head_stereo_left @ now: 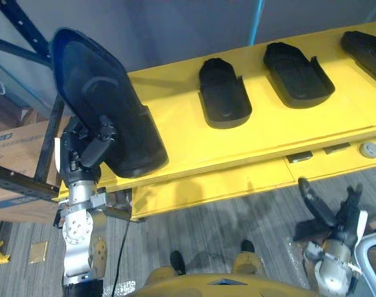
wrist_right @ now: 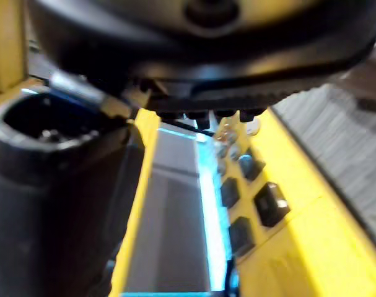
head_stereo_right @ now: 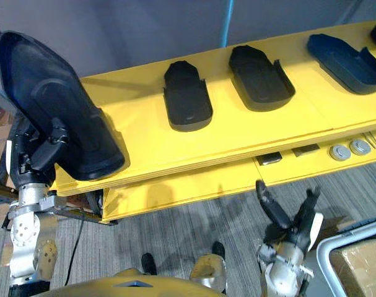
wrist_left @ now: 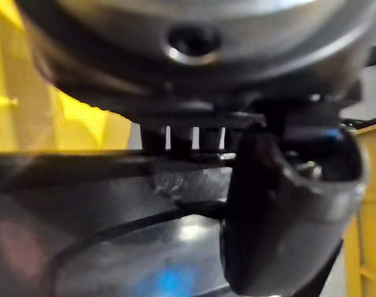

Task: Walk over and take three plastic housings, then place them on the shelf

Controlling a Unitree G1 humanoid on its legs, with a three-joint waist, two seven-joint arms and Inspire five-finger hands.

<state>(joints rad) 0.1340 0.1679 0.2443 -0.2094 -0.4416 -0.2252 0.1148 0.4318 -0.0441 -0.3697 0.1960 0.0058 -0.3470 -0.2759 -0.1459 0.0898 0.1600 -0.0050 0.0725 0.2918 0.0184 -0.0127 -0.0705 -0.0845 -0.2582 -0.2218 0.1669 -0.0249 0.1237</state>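
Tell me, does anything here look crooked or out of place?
Only one tilted housing: the left hand grips it, propped up steeply at the left end of the shelf, while the other housings lie flat in a row.

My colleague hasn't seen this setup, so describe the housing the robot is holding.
Find the long yellow shelf and go to its left end. The black housing there is gripped by the robot's left hand and stands tilted, while the neighbouring housings lie flat and untouched.

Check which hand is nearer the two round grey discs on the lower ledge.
Right. The right hand is open in front of the discs; the left hand grips a black housing at the shelf's other end.
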